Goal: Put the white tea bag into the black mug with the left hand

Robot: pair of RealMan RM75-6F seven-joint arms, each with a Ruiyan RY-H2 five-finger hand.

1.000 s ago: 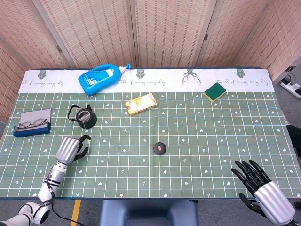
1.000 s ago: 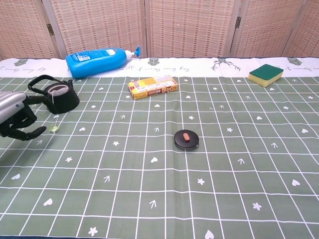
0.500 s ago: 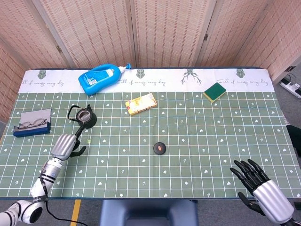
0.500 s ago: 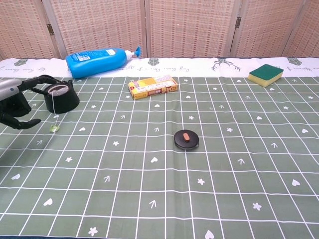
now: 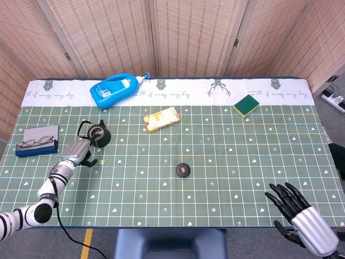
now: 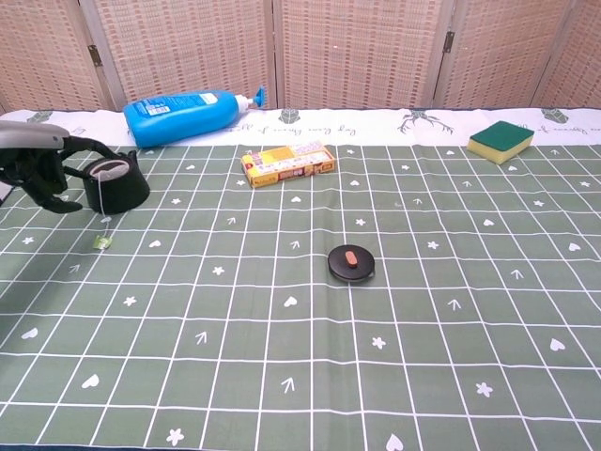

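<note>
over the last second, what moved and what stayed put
The left hand moved away from the robot, up beside the black mug, holding nothing. The tea bag sits in the mug, its string and tag hanging out onto the cloth, as before. The right hand hardly moved; bottle, box and sponge stayed.

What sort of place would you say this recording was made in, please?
Probably an indoor lab or demo setup, not a home: woven folding screens fence off a table with a green patterned tablecloth, where unrelated props lie, including a blue detergent bottle and a sponge.

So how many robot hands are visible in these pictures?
2. The left robot hand is beside the black mug; the right robot hand is at the table's near right edge.
</note>
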